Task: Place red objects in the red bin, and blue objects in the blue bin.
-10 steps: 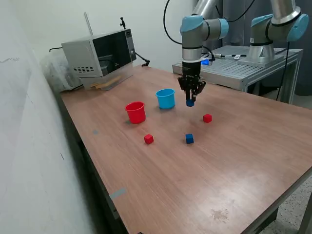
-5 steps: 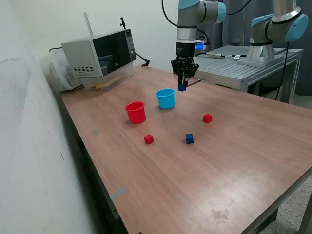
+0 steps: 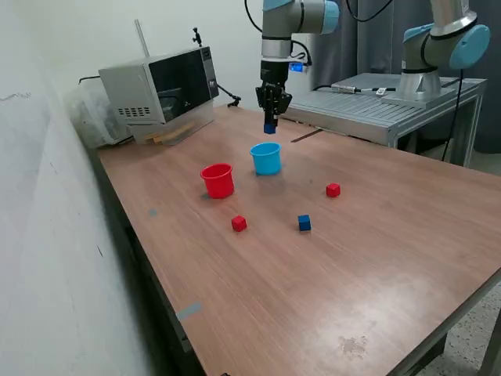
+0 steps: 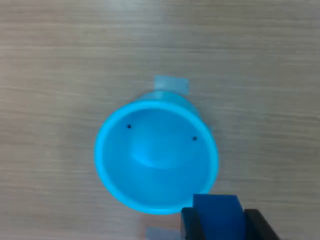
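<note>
My gripper (image 3: 270, 125) hangs above the light blue cup, the blue bin (image 3: 266, 158), shut on a dark blue cube (image 3: 270, 128). In the wrist view the held blue cube (image 4: 218, 217) sits between the fingers (image 4: 190, 225), just over the rim of the blue bin (image 4: 156, 155), whose inside looks empty. The red bin (image 3: 218, 180) stands to the exterior view's left of the blue one. On the table lie a second blue cube (image 3: 304, 223) and two red cubes (image 3: 239, 224) (image 3: 333, 189).
A microwave (image 3: 160, 88) stands at the back on the exterior view's left. A second robot arm (image 3: 434, 43) is mounted on a metal bench (image 3: 383, 98) at the back right. The wooden table (image 3: 352, 266) reaches toward the camera, with a wall along the left.
My gripper has risen and moved toward the exterior view's left and back, carrying the blue cube from beside the blue bin to above it.
</note>
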`<state>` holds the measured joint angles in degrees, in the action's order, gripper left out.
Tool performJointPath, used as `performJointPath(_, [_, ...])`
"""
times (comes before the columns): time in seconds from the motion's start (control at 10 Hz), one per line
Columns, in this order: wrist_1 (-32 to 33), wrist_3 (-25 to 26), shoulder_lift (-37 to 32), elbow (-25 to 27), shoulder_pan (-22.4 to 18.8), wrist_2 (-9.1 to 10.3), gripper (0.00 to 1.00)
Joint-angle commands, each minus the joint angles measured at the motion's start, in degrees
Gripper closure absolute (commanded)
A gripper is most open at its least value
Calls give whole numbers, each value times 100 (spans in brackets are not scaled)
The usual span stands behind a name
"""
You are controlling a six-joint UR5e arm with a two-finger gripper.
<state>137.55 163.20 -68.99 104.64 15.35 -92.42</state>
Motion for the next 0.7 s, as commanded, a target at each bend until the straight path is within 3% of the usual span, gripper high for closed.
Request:
performJointPath(0.0, [-17, -52, 0, -5, 179, 13, 100])
performJointPath(0.5, [-8, -61, 0, -5, 179, 13, 100])
performJointPath(0.6, [-8, -52, 0, -5, 197, 13, 0])
